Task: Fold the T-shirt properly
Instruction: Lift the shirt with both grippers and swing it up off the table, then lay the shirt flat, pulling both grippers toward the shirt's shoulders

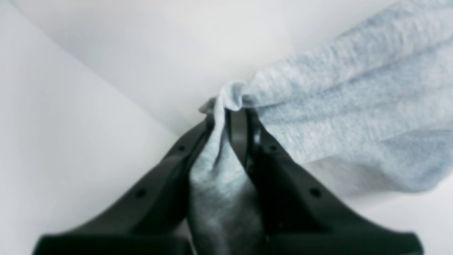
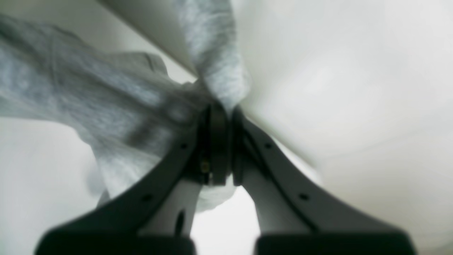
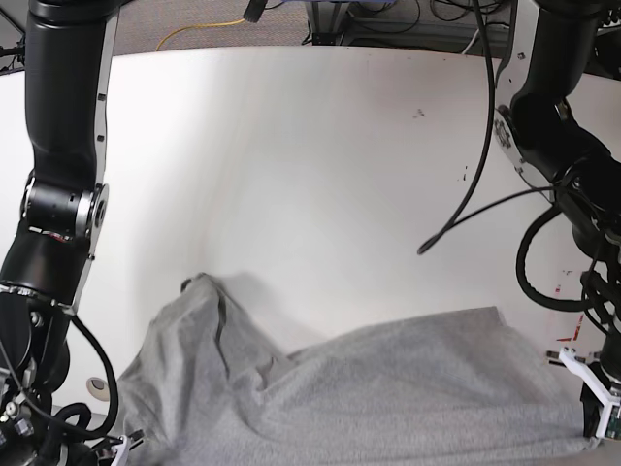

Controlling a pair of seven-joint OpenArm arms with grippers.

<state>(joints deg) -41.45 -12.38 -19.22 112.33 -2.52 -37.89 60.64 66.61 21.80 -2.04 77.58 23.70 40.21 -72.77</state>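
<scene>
The heather-grey T-shirt (image 3: 388,388) hangs rumpled between my grippers, above the front of the white table, plain side up, with a raised fold at its left. In the left wrist view my left gripper (image 1: 228,115) is shut on a pinched edge of the T-shirt (image 1: 354,99), which stretches away to the right above the table. In the right wrist view my right gripper (image 2: 228,111) is shut on a bunched edge of the T-shirt (image 2: 88,92), which hangs to the left. In the base view the left gripper (image 3: 594,416) holds the cloth's lower right corner. The right gripper (image 3: 121,449) is at the lower left, mostly cut off.
The white table (image 3: 310,175) stretches bare behind the shirt. A black cable (image 3: 466,209) droops onto it at the right. The right arm's black column (image 3: 63,146) stands at the left edge and the left arm (image 3: 553,126) at the right edge. Cables lie beyond the far edge.
</scene>
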